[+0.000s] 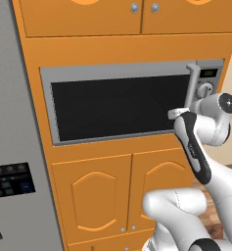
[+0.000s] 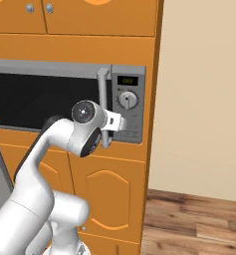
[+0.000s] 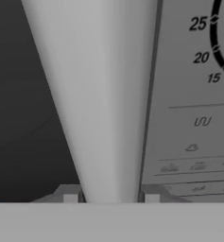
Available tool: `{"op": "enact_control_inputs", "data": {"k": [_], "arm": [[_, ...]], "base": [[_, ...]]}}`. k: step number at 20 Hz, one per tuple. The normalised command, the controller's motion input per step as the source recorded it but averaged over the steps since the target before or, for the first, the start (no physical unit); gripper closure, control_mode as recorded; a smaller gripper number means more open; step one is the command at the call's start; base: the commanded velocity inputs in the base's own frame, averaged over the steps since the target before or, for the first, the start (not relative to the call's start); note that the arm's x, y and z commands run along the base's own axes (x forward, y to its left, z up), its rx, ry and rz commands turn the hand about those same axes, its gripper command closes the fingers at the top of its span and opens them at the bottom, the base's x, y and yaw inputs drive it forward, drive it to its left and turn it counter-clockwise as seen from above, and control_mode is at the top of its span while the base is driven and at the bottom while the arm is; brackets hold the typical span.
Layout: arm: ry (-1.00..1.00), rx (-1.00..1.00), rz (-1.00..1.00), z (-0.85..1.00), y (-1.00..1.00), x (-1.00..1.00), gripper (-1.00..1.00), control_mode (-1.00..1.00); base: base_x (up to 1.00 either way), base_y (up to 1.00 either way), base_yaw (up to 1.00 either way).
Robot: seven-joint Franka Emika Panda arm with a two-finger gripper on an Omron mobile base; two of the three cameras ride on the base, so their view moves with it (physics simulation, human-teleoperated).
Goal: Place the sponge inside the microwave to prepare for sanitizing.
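Observation:
The grey microwave [image 1: 117, 105] [image 2: 40, 99] is built into orange cabinetry, and its dark glass door is closed. A pale vertical door handle [image 1: 192, 88] [image 2: 103, 94] [image 3: 104, 94] runs beside the control panel. My gripper [image 1: 178, 113] [image 2: 109, 122] [image 3: 110, 196] reaches the lower part of this handle. In the hand view, one fingertip [image 3: 70, 194] presses each side of the handle, so the gripper is shut on it. The sponge is out of view.
The dial knob [image 1: 204, 90] [image 2: 128, 100] and small display sit right of the handle. Orange cabinet doors [image 1: 98, 196] lie below the microwave. A grey fridge [image 1: 10, 147] stands to the left, a beige wall [image 2: 204, 99] and wood floor [image 2: 199, 219] to the right.

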Motion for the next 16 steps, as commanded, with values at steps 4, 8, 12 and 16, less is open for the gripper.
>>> {"op": "enact_control_inputs", "data": {"k": [4,8,12,16], "arm": [[0.0,0.0,0.0,0.0,0.0,-0.01,1.0,-1.0],[0.0,-0.01,0.0,0.0,0.01,-0.54,1.0,-1.0],[0.0,-0.13,-0.08,0.01,0.33,-0.67,1.0,-1.0],[0.0,-0.11,-0.2,0.0,0.46,-0.67,1.0,-1.0]], "base": [[0.0,0.0,0.0],[0.0,0.0,0.0],[0.0,0.0,0.0],[0.0,0.0,0.0]]}}
